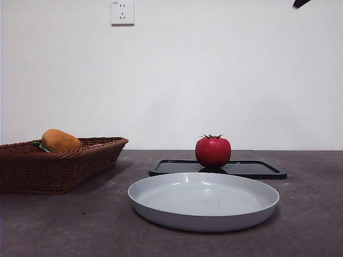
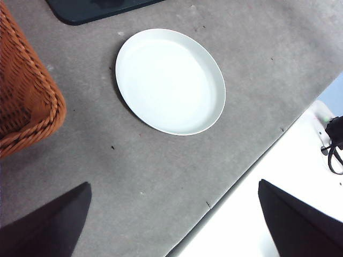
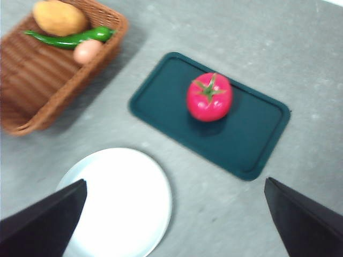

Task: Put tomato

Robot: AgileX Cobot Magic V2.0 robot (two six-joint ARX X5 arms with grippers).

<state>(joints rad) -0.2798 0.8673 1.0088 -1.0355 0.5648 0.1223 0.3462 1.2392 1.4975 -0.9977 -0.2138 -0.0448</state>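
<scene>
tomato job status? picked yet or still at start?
At the start. The tomato sits untouched on the dark tray. The white plate in front of the tray holds nothing. Nothing is in hand: the right gripper hangs open above the tray and plate, and the left gripper hangs open near the table edge, beside the wicker basket. Left to do: reach, grasp, lift and place the tomato.
</scene>
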